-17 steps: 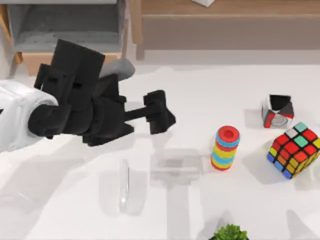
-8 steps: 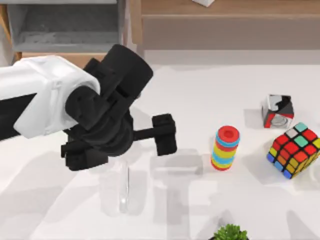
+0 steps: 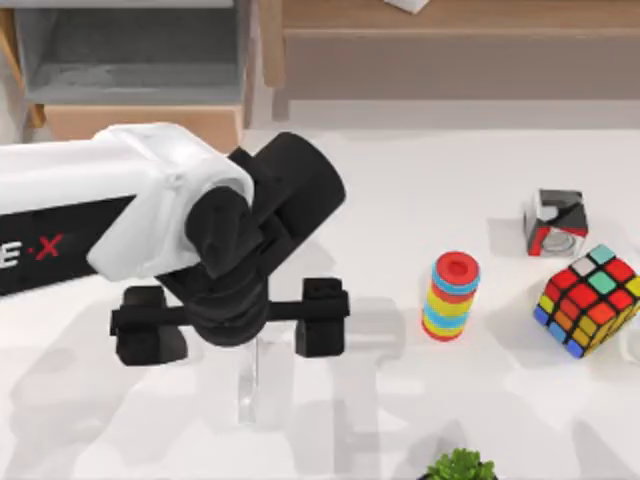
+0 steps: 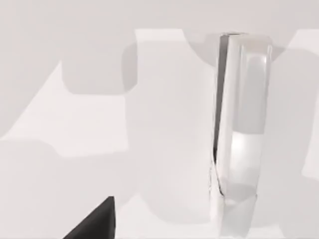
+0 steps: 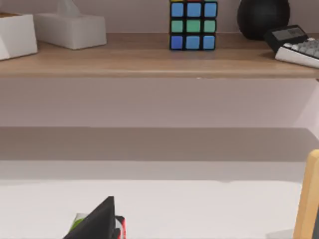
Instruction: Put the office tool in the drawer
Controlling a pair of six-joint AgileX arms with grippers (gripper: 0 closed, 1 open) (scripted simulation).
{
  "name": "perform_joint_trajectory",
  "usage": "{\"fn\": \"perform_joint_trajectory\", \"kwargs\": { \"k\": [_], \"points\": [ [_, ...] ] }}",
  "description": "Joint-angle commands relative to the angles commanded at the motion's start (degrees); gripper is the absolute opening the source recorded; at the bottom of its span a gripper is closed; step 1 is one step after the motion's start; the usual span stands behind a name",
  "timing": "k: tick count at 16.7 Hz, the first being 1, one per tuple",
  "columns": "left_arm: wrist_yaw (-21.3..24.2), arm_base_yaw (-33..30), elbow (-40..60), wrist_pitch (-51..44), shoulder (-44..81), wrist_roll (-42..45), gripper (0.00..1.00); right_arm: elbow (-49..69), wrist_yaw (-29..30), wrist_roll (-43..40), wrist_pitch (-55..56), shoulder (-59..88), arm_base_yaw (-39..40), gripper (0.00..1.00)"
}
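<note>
The left gripper (image 3: 235, 322) is held wide open and empty above the far end of the office tool (image 3: 248, 385). The bar's long axis runs toward the table's near edge, crosswise to the finger line, well apart from the drawer (image 3: 130, 110).

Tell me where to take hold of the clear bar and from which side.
Grip the clear bar at its middle, coming from straight above. It lies flat and slim, so the open left tool, hovering above it, could probably close across its narrow width.
</note>
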Motion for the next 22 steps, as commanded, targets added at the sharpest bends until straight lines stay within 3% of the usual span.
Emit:
{"fn": "perform_joint_trajectory", "kwargs": {
  "k": [5, 12, 17, 22],
  "points": [
    [0.06, 0.30, -0.63, 1.05, 0.57, 0.24, 1.00, 0.00, 0.00, 0.00, 0.00, 0.00, 0.00, 1.00],
    [0.29, 1.82, -6.33, 15.14, 8.29, 1.96, 1.00, 0.00, 0.00, 0.00, 0.00, 0.00, 0.00, 1.00],
    [0.32, 1.96, -6.77, 15.95, 8.87, 2.10, 1.00, 0.00, 0.00, 0.00, 0.00, 0.00, 0.00, 1.00],
    [0.32, 1.96, -6.77, 15.95, 8.87, 2.10, 0.62, 0.00, 0.00, 0.00, 0.00, 0.00, 0.00, 1.00]
  ]
}}
